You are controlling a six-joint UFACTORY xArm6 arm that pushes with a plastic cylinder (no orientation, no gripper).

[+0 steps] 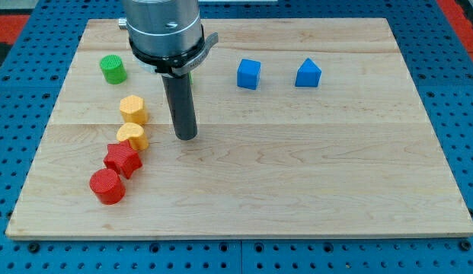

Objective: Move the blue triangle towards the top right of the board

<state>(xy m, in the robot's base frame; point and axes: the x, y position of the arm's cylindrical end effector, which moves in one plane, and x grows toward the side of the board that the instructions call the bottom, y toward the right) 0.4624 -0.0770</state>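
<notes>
The dark rod's tip (186, 137) is seen on the pale wooden tabletop (297, 175), well to the view's left of the blue plastic triangle block (308, 74); no fingers are fitted. The blue plastic cube (248, 74) lies between them and could be struck. Open tabletop remains right of the triangle, little above.

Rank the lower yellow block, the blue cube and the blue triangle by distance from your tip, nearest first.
From my tip:
1. Lower yellow block, just to the view's left.
2. Blue cube, up and to the right.
3. Blue triangle, farther right beyond the cube.
</notes>
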